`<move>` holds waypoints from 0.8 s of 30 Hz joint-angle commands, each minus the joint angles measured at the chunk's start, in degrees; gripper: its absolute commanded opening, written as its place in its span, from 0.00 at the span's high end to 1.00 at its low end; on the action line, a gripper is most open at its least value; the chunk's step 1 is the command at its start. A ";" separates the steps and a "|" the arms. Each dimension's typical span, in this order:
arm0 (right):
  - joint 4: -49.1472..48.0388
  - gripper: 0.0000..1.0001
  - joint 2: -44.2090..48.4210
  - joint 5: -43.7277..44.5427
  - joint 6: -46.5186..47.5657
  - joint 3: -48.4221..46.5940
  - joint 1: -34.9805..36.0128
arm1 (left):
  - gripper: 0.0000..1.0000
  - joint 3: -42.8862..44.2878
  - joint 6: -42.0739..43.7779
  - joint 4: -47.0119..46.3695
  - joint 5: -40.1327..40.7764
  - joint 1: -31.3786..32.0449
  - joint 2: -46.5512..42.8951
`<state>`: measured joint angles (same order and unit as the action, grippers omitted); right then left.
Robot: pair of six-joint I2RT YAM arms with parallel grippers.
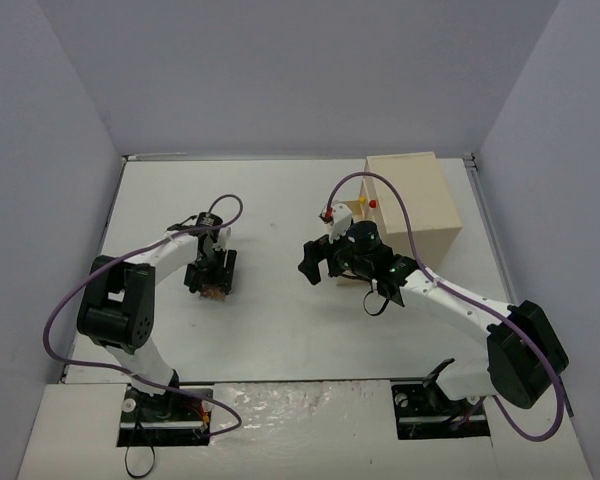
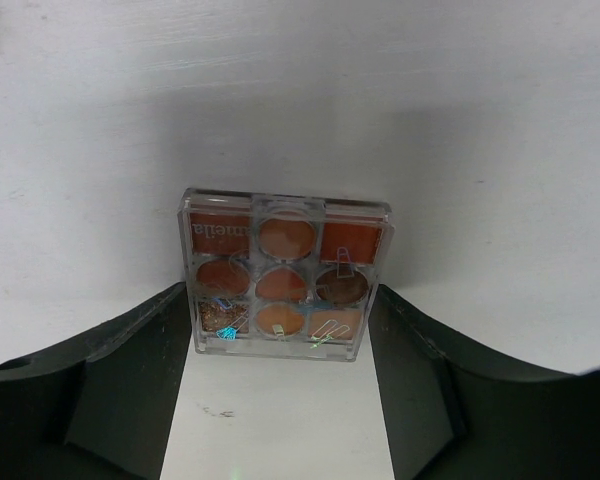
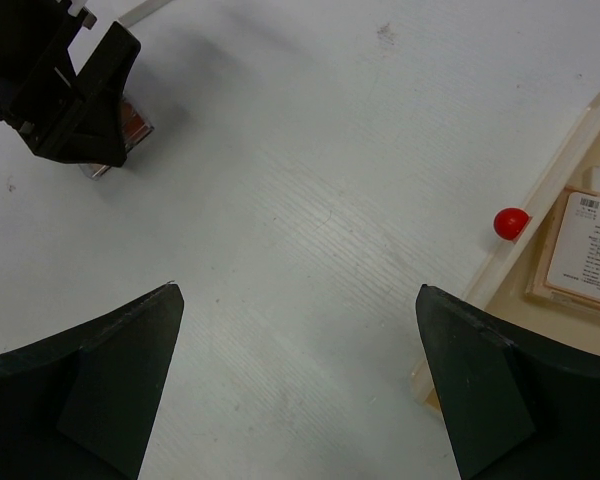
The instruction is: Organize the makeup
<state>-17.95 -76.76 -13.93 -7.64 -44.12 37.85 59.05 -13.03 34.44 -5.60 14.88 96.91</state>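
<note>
Eyeshadow palette (image 2: 283, 275) lies on the white table (image 3: 310, 150), and your left gripper (image 1: 210, 272) clamps its two sides, with the near corners in plain view between the fingers. Your right gripper (image 3: 298, 300) hangs wide open and empty beside the open drawer (image 3: 540, 200) with the red knob (image 3: 510, 222); inside it, a barcode-labelled item (image 3: 590, 250) is cut off at the frame edge

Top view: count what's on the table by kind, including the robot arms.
Arms: 2
Drawer box: 1
Palette: 1
Total: 4
</note>
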 commanded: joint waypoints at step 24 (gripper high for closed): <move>7.42 0.14 -2.51 -6.77 -20.84 -21.23 0.45 | 0.68 0.94 3.19 -16.20 -14.42 16.70 -30.68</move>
<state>-9.85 -77.96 -20.77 -23.76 -61.26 37.91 57.28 -11.35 23.86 -18.31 29.84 69.73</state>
